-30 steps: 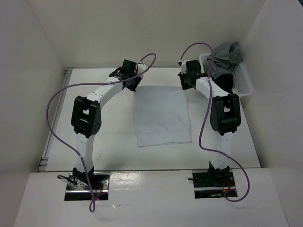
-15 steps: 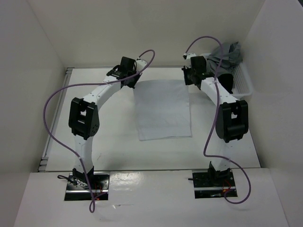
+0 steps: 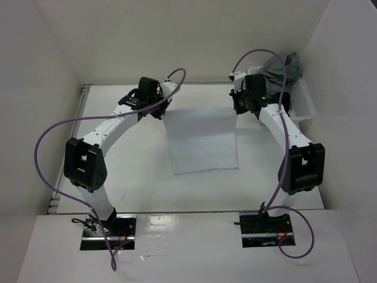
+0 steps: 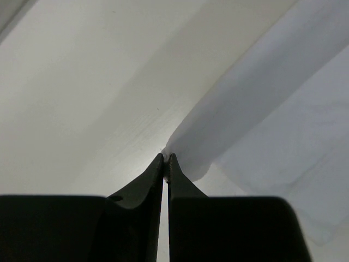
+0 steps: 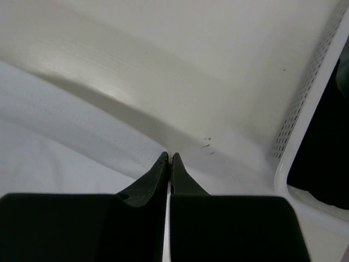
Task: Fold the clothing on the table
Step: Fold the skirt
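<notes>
The clothing point(image 3: 203, 141) is seen with its far edge held up and only its near part lying on the table point(image 3: 135, 171), mid-table between the two arms, a plain white rectangle with its long sides running from near to far. Its two far corners are where the grippers are found.

At the far left corner, the left gripper point(image 4: 166, 159) is closed. In the left wrist view its dark jaws are pressed together, and the very tip of the corner is pinched between them. From that pinch the fabric is drawn up off the table in a narrow ridge, and the rest spreads away to the right.

At the far right corner, the right gripper point(image 5: 168, 158) is clamped shut as well. In the right wrist view no gap is seen between its jaws. The stitched hem runs from the left straight into the tips, so the edge is taken to be held there. Bare table is seen beyond it.

Just to the right of that gripper, a white mesh basket point(image 3: 306, 100) is set in the far right corner of the table. A grey garment point(image 3: 281, 69) is heaped over its far end, and a black garment point(image 5: 324, 158) is seen inside, close behind the perforated wall.
</notes>
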You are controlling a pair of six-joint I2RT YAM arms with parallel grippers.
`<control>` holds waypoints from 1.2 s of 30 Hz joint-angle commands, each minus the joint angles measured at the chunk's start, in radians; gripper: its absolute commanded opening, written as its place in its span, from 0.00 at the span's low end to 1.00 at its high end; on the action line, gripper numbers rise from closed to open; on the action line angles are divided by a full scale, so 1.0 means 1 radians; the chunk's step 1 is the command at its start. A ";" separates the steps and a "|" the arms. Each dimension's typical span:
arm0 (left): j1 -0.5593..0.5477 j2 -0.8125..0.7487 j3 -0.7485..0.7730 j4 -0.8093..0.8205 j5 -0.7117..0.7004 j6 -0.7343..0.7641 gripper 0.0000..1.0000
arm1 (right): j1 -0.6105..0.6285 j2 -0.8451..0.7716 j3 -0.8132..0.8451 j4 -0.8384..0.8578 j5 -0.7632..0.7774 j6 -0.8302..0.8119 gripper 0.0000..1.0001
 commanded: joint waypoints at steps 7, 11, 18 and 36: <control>-0.029 -0.141 -0.187 -0.101 0.114 0.102 0.06 | -0.020 -0.103 -0.057 -0.257 -0.110 -0.160 0.00; -0.067 -0.166 -0.232 -0.162 0.139 0.128 0.07 | -0.020 -0.094 -0.057 -0.368 -0.171 -0.217 0.00; -0.119 -0.189 -0.273 -0.219 0.157 0.148 0.10 | -0.010 -0.057 -0.068 -0.499 -0.266 -0.300 0.00; -0.193 -0.189 -0.315 -0.238 0.148 0.157 0.44 | 0.046 -0.019 -0.097 -0.688 -0.291 -0.432 0.12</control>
